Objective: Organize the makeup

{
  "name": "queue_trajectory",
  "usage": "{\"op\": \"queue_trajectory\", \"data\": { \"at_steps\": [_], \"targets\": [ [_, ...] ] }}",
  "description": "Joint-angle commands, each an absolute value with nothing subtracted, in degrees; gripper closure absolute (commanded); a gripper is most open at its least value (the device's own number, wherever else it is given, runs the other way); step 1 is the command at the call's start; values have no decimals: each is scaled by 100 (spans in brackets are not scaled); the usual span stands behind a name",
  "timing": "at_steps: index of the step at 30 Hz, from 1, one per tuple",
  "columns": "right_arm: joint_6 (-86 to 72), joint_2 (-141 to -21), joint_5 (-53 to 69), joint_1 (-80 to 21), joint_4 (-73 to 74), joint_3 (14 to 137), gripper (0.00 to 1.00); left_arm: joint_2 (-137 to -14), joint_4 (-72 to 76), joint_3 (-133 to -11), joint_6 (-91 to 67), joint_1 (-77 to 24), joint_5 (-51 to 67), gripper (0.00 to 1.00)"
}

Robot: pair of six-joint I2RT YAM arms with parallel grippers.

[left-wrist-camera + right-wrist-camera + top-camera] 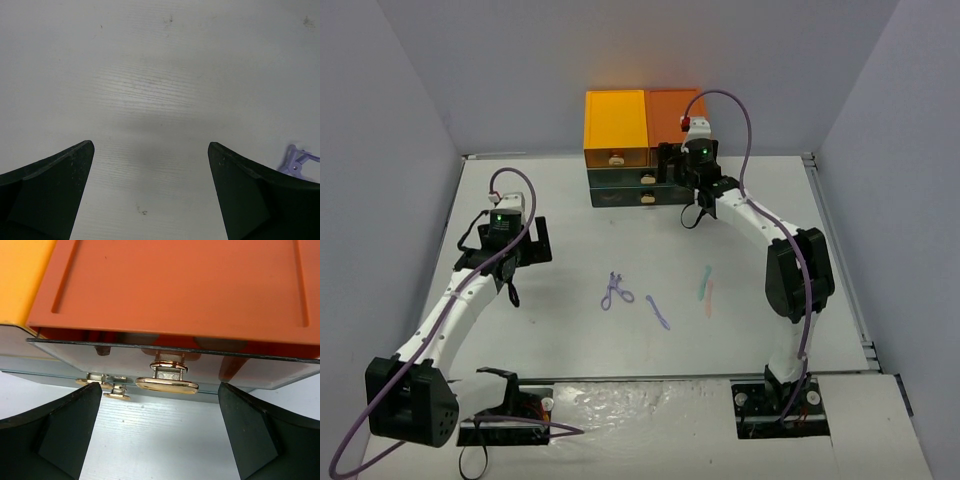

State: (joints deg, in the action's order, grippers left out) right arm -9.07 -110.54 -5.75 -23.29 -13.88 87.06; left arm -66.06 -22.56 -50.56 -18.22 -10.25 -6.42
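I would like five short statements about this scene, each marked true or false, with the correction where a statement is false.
1. The right gripper is open in front of a gold handle on the drawer box. True.
2. The left gripper is shut on the purple curler. False: it is open over the table and holds nothing.
3. The mint stick and the pink stick lie side by side on the table. True.
4. The purple stick lies inside a drawer. False: it lies on the table beside the curler.
5. The drawer box stands at the table's near edge. False: it stands at the far edge.
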Motion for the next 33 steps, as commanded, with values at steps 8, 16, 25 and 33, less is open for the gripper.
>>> {"op": "queue_trajectory", "data": {
  "at_steps": [8,16,25,33],
  "targets": [
    [-903,-11002,-532,-2226,-2178,9413,0,-7013,-2131,-6166,-1874,-1712,-702,3],
    [-1066,-9964,-67,-2259,-2157,8541,0,-7023,-2051,-6404,-1976,-1878,-757,3],
    [-1054,-7771,-349,-2224,-1452,7070,0,-8199,-1622,-7914,-1961,-2438,-773,4],
    [-1116,-6119,-525,-2224,-771,6145,0,-9700,-1424,-9612,-2044,-2750,-877,7]
  ]
}}
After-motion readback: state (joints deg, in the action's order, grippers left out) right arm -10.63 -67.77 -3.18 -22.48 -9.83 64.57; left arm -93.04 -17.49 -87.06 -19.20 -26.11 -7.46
